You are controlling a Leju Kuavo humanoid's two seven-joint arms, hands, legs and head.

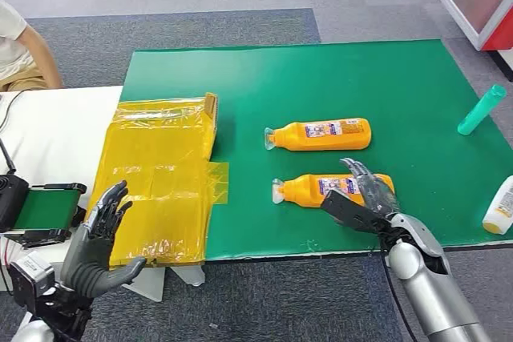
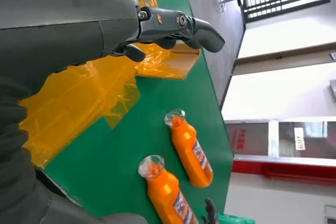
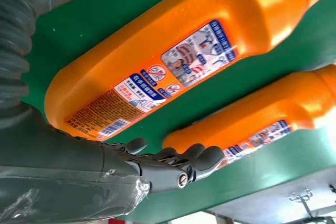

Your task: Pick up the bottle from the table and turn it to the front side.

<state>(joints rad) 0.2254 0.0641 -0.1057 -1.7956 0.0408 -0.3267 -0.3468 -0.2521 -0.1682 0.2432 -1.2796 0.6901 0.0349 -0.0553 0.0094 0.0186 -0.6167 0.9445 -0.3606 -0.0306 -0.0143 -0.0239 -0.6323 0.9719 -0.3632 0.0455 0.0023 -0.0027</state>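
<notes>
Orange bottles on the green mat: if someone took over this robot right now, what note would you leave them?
Left hand: open, holds nothing, raised near the yellow sheet.
Right hand: open, fingers spread over the base end of the near bottle; no grip visible yet.
Both orange bottles lie flat on the green mat, caps towards the yellow sheet; the far bottle is untouched. The near bottle shows a barcode label in the right wrist view, likely its back.
Under way: the reach to the bottle.
Left: grasp, lift, turn the front up.

robot lab, green mat [image 1: 363, 78] on table, grey carpet [image 1: 181, 38], seated person [image 1: 18, 50]
</notes>
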